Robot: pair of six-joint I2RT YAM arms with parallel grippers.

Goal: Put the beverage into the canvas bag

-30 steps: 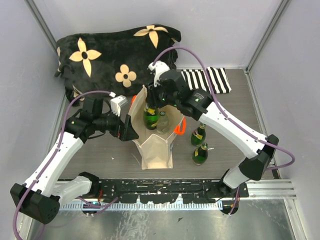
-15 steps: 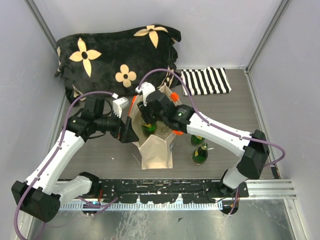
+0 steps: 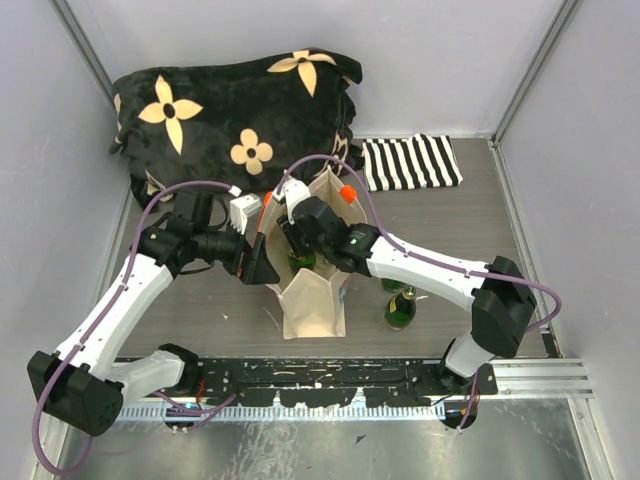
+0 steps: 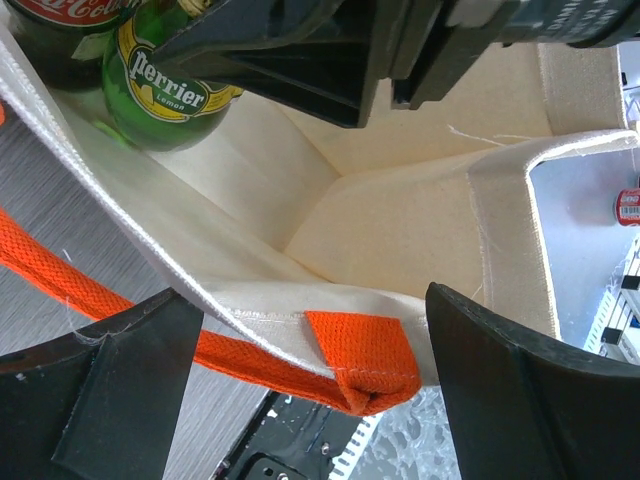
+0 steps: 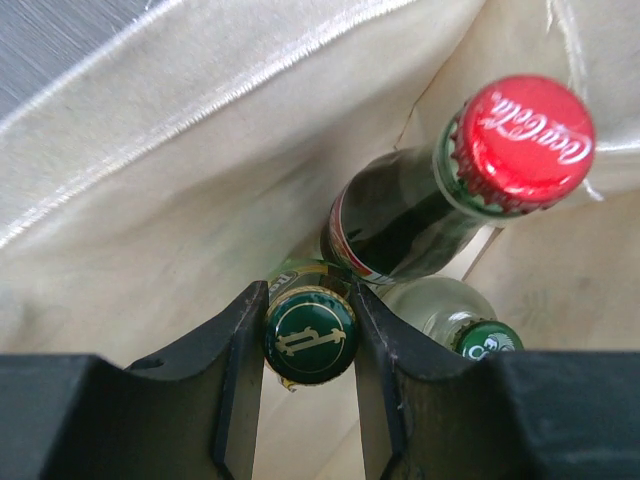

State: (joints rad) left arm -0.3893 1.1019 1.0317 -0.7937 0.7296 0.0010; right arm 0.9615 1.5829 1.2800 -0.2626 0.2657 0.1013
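Well, nearest the arm bases the bag (image 3: pixel 315 300) stands upright on the table (image 3: pixel 480 225) with its mouth open. My left gripper (image 4: pixel 312 293) is at the bag's left rim. Its jaws stand wide apart, and the rim hem and the sewn end of an orange handle (image 4: pixel 362 366) lie in the gap. I cannot tell whether either finger presses the cloth.

Inside the bag I count three bottles, close together near the left wall. My right gripper (image 5: pixel 310 295) reaches down into the mouth. Its jaws are nearly closed, one finger on each side of the green cap of the Perrier bottle (image 5: pixel 310 338), which is upright and deep in the bag. Just beyond the Perrier bottle is a Coke bottle (image 5: pixel 455 185) with a red cap, leaning a little. A clear bottle (image 5: pixel 445 305) with a green cap is tucked beside them.

Just right of the bag a loose bottle (image 3: pixel 400 309) stands on the table. A half-hidden bottle (image 3: pixel 392 285) stands behind it, partly under my right arm. Farther back and to the right of the bag lies a striped cloth (image 3: pixel 410 162). Behind the bag, against the back wall, is a black flowered cushion (image 3: pixel 230 110).

Only the right wrist view shows the caps and the hold on the Perrier bottle. From above, the arm covers most of the bag's inside. Only the left wrist view shows the Perrier label and how the rim lies in the left jaws. Only the top view shows the bottles outside the bag.
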